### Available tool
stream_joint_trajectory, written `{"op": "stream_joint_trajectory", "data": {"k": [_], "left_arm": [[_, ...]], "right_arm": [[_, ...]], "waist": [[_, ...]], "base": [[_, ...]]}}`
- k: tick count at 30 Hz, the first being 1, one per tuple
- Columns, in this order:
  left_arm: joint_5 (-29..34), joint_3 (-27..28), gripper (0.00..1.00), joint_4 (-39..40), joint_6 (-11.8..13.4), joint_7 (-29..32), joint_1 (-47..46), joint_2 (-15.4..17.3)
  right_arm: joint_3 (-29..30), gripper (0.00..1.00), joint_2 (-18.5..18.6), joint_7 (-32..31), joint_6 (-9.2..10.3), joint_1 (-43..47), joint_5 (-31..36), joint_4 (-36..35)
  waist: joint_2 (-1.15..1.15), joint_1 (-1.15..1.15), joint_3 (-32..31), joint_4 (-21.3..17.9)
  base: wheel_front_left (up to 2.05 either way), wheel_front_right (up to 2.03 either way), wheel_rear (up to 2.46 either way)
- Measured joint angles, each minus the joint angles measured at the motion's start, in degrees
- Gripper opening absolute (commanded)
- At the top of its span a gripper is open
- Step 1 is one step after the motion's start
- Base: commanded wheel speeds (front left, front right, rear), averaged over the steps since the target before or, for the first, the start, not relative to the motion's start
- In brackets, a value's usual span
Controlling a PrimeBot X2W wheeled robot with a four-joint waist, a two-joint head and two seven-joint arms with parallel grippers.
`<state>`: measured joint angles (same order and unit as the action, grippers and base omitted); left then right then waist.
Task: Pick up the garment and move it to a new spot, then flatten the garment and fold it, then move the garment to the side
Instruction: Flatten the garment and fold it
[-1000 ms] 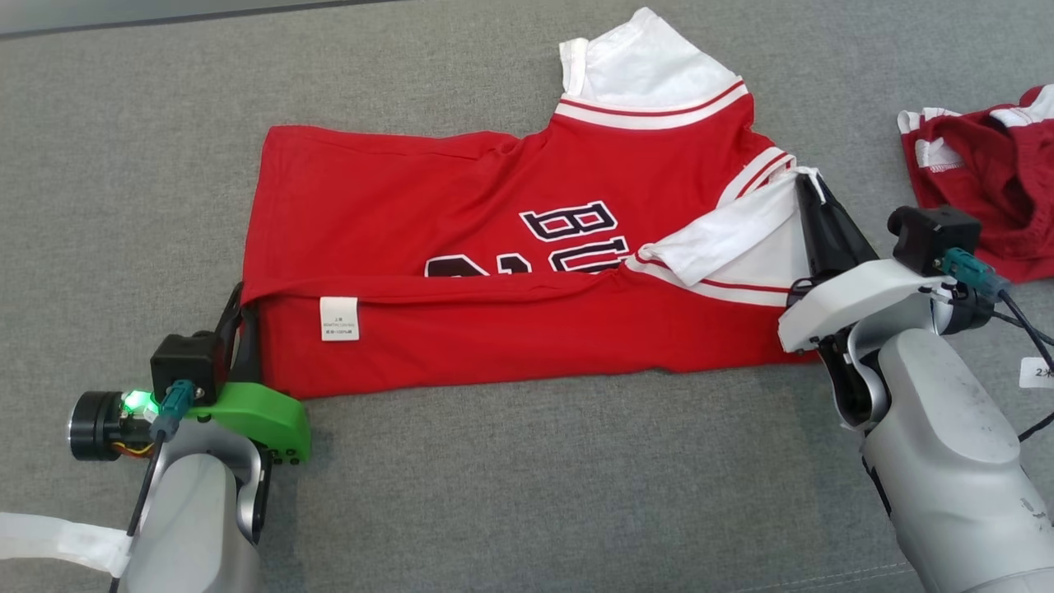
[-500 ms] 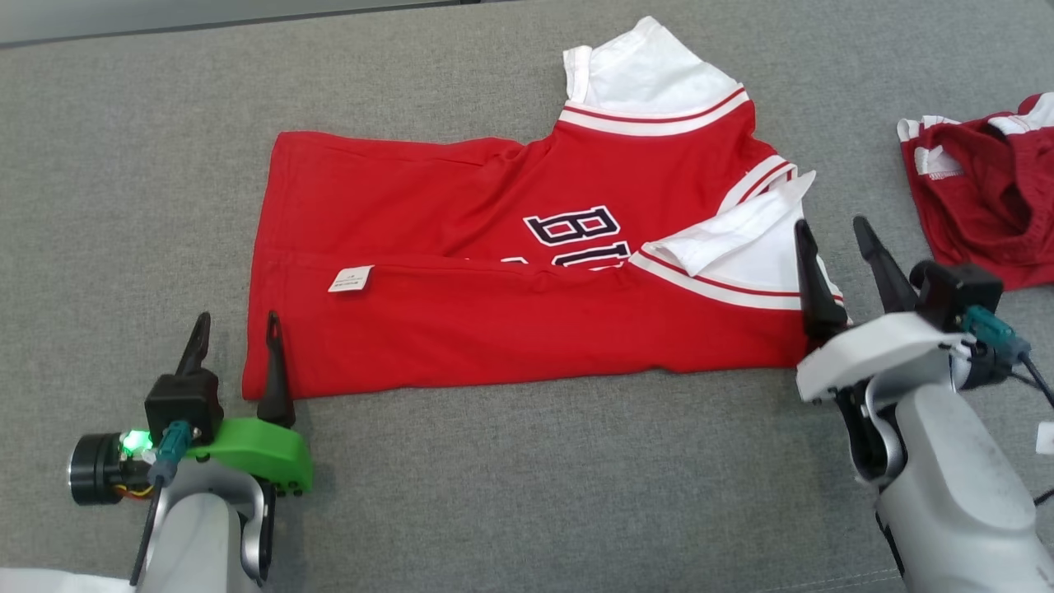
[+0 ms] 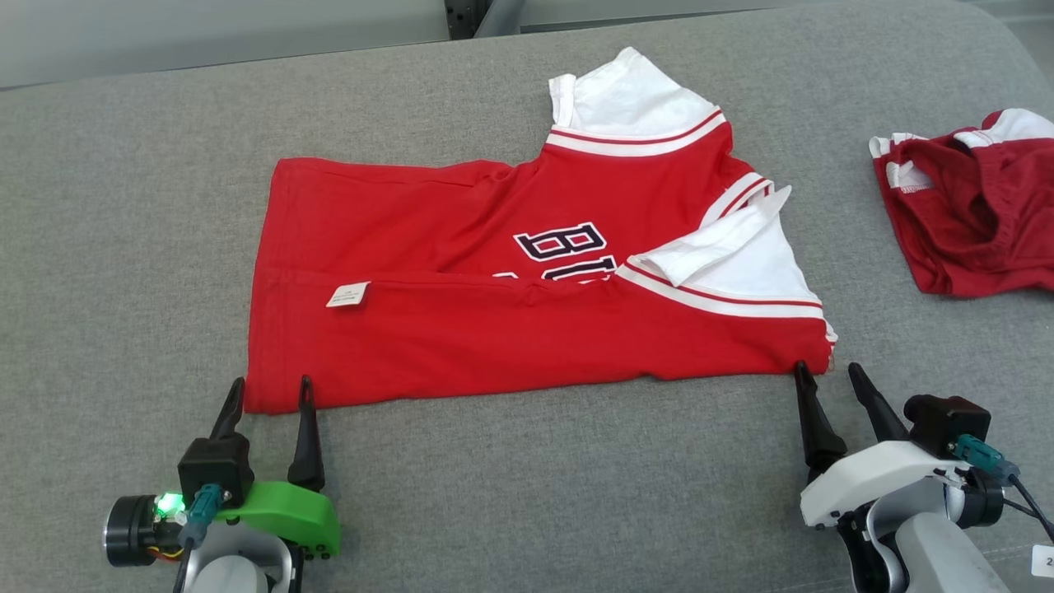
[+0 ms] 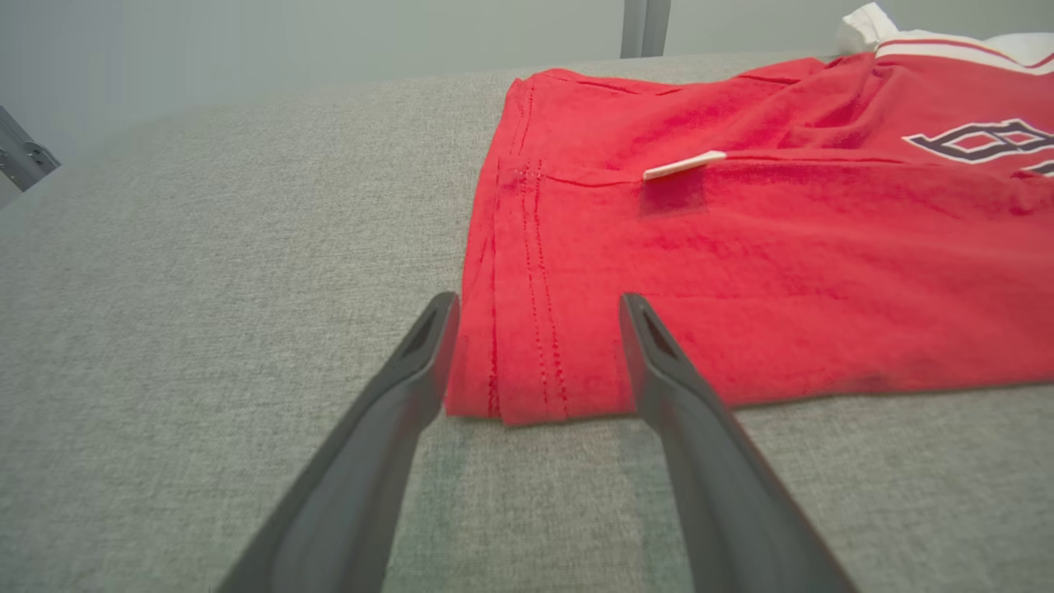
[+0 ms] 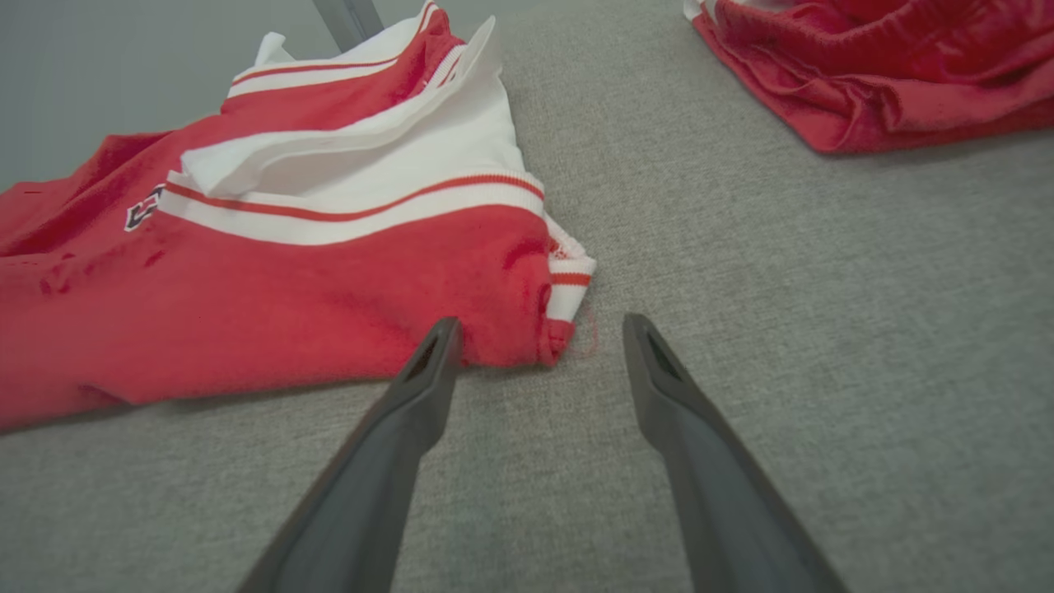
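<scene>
The garment (image 3: 527, 329) is a red jersey with white sleeves and dark lettering, lying on the grey surface with its near long edge folded over the middle. A white label (image 3: 348, 294) shows on the fold. My left gripper (image 3: 272, 383) stands open at the garment's near left corner (image 4: 510, 395), holding nothing. My right gripper (image 3: 826, 368) is open just off the near right corner (image 5: 560, 321), also with nothing between its fingers. Both fingertip pairs are at the cloth's edge; in the wrist views the jersey (image 4: 782, 247) (image 5: 272, 280) lies flat ahead of them.
A second red and white garment (image 3: 972, 214) lies crumpled at the far right, also in the right wrist view as a red heap (image 5: 865, 74). The grey padded surface (image 3: 123, 247) ends at a back edge with a pale wall behind. A white tag (image 3: 1044, 562) sits at the lower right.
Both grippers let go of the folded edge and opened, then drew back toward me to the garment's near corners. The folded flap now lies flat. The head camera tilted up a little.
</scene>
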<state>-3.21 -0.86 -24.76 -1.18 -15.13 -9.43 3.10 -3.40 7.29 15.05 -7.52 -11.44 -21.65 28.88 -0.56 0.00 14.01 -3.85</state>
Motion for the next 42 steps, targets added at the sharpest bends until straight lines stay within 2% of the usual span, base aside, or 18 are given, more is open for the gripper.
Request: {"op": "stream_joint_trajectory", "data": {"k": [13,14,16,21,27,28,29,30,36,42], "left_arm": [[0.2,-0.4,1.00,0.8,0.0,0.0,0.0,-0.1],[0.2,-0.5,1.00,0.7,0.0,0.0,0.0,-0.1],[-0.1,-0.4,1.00,0.5,-0.4,0.0,-0.1,-0.2],[-0.8,0.0,1.00,-0.4,-1.3,0.0,-1.0,-0.2],[-3.4,1.3,1.00,-5.7,-1.4,0.0,-3.0,-0.2],[-3.4,1.2,0.76,-6.3,-1.5,0.0,-3.4,-0.2],[-3.4,0.9,0.16,-6.8,-1.9,-0.1,-3.9,-0.2],[-3.5,0.8,0.00,-7.1,-2.1,-0.1,-4.3,-0.2],[-4.1,0.0,0.00,-7.8,-2.8,0.0,-4.5,-0.3],[-4.3,0.7,0.00,-7.2,-2.9,0.0,-0.6,-0.3]], "right_arm": [[0.6,0.98,-0.9,0.0,0.00,-2.2,-1.9,2.1],[0.3,0.55,-0.8,0.0,0.00,-2.4,-1.9,2.6],[-0.1,0.00,-0.7,0.0,0.00,-2.9,-1.9,3.3],[-1.1,0.00,-0.3,0.0,-0.02,-3.5,-1.8,3.4],[-1.9,0.00,0.0,0.0,-0.01,-4.2,-1.4,2.4],[-2.1,0.00,0.0,0.0,0.00,-4.2,-1.4,2.3],[-2.1,0.00,0.0,0.0,0.00,-4.2,-1.4,2.2],[-2.1,0.00,0.0,0.0,-0.01,-4.2,-1.4,2.1],[-2.1,0.00,-0.4,0.0,-0.01,-3.8,-1.9,2.0],[-2.0,0.00,-1.1,0.0,-0.01,-1.5,-2.4,2.9]], "waist": [[0.00,0.00,0.6,1.5],[0.00,0.00,0.6,1.5],[0.00,0.00,0.8,1.6],[0.00,0.00,1.4,1.5],[0.00,0.00,2.3,0.8],[0.00,0.00,2.4,0.7],[0.00,0.00,2.5,0.5],[0.00,0.00,2.5,0.4],[0.00,0.00,1.5,0.2],[0.00,0.00,-1.8,0.3]], "base": [[0.00,0.00,0.00],[0.00,0.00,0.00],[0.00,0.00,0.00],[0.00,0.00,0.00],[0.00,0.00,0.00],[0.00,0.00,0.00],[0.00,0.00,0.00],[0.00,0.00,0.00],[0.00,0.00,0.00],[0.00,0.00,0.00]]}}
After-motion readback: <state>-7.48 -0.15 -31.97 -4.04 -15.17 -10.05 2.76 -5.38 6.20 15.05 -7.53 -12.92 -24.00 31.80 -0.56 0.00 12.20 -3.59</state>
